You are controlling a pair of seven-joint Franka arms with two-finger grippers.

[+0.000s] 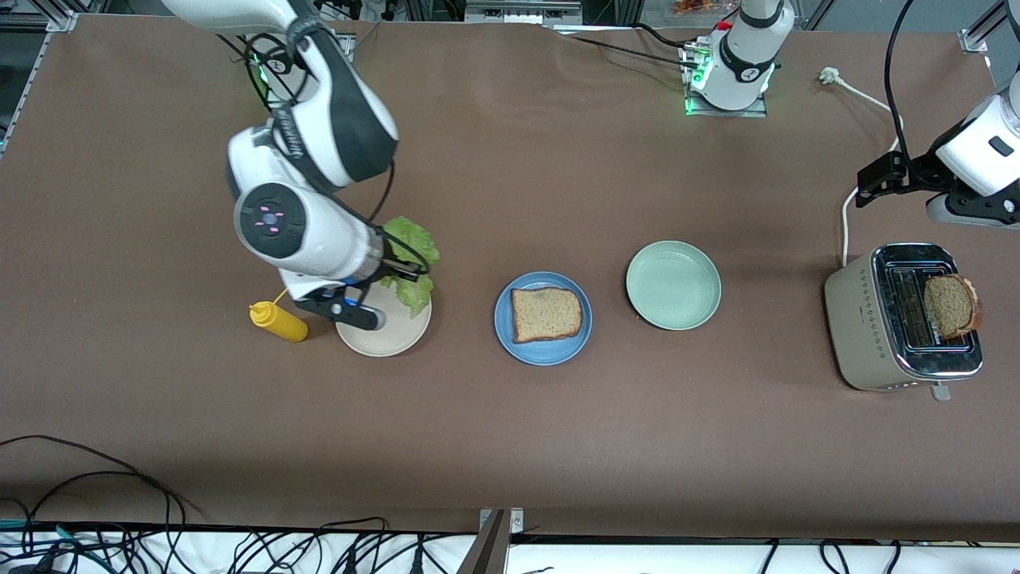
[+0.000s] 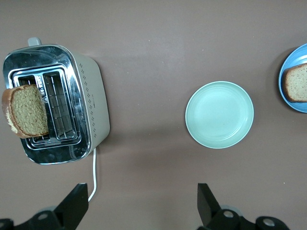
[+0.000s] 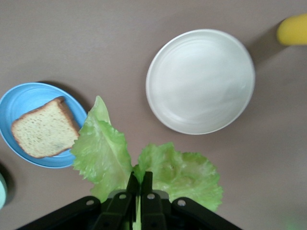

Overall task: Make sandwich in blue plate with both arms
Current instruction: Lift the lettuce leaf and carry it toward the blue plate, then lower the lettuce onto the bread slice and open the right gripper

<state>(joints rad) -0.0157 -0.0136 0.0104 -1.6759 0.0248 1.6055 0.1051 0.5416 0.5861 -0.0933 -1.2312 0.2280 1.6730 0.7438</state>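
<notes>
Brown tabletop from the front: a bread slice (image 1: 547, 314) lies on the blue plate (image 1: 510, 335), between a beige plate (image 1: 398, 339) and a green plate (image 1: 673, 285), while the right gripper (image 1: 396, 269) hangs over the beige plate pinching lettuce (image 1: 410, 243). Left wrist view: the left gripper (image 2: 142, 205), fingers spread and empty, waits near a toaster (image 2: 91, 108) holding a second slice (image 2: 26, 111). Right wrist view: fingers (image 3: 133, 189) pressed together on the lettuce (image 3: 103, 148).

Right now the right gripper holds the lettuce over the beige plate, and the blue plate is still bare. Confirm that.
Not quite. The blue plate is not bare: a bread slice already lies on it, as the front view shows. The rest stands: the right gripper is shut on the lettuce over the beige plate.
</notes>
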